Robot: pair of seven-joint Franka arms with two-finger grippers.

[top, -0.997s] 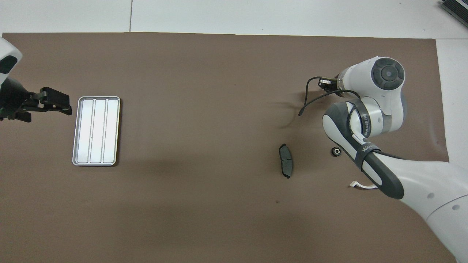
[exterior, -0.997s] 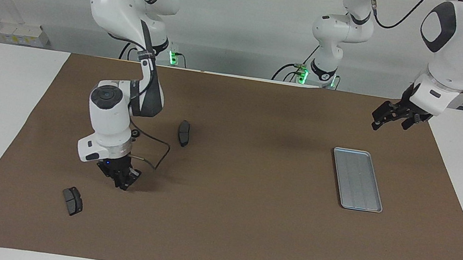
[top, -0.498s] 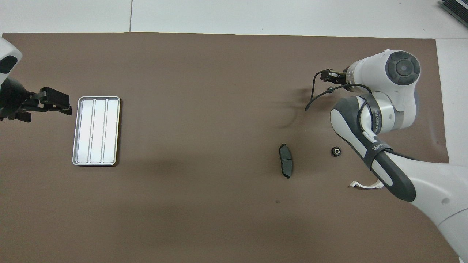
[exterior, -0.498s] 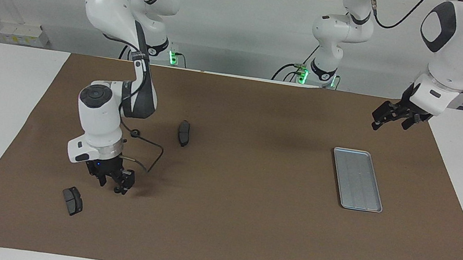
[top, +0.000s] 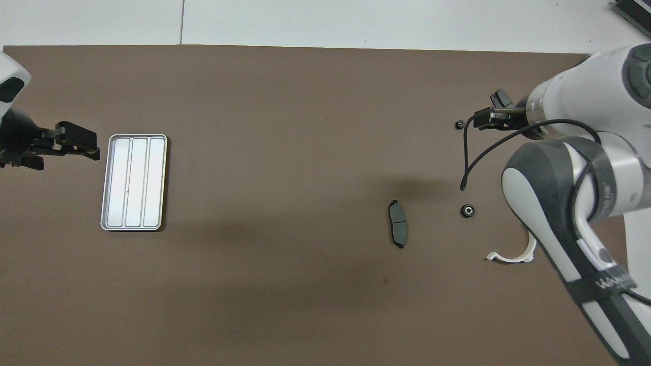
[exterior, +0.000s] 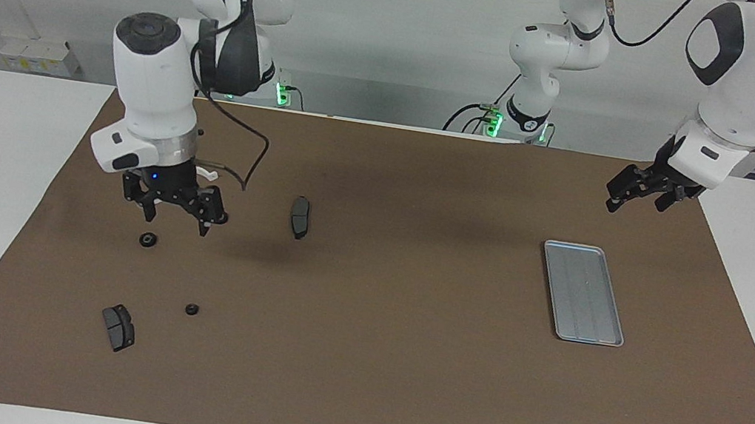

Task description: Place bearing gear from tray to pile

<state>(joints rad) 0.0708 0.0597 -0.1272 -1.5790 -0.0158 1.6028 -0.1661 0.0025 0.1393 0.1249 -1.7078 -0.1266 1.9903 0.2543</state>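
Note:
The silver tray (exterior: 582, 293) (top: 134, 182) lies toward the left arm's end of the table, with nothing in it. One small dark bearing gear (exterior: 191, 308) (top: 460, 124) rests on the mat among the pile, free of any gripper. A second gear (exterior: 148, 239) (top: 467, 210) sits nearer the robots. The pile has a white half-ring bracket (top: 511, 254) and two brake pads (exterior: 300, 217) (exterior: 118, 327). My right gripper (exterior: 175, 221) (top: 489, 111) hangs open and empty, raised over the pile. My left gripper (exterior: 639, 191) (top: 76, 140) waits open beside the tray.
A brown mat (exterior: 380, 392) covers the table between white margins. In the overhead view the right gripper hides part of one brake pad. A black cable loops from the right wrist.
My right gripper opened, left the gear on the mat, then rose and pulled back toward the robots. The left arm stayed still.

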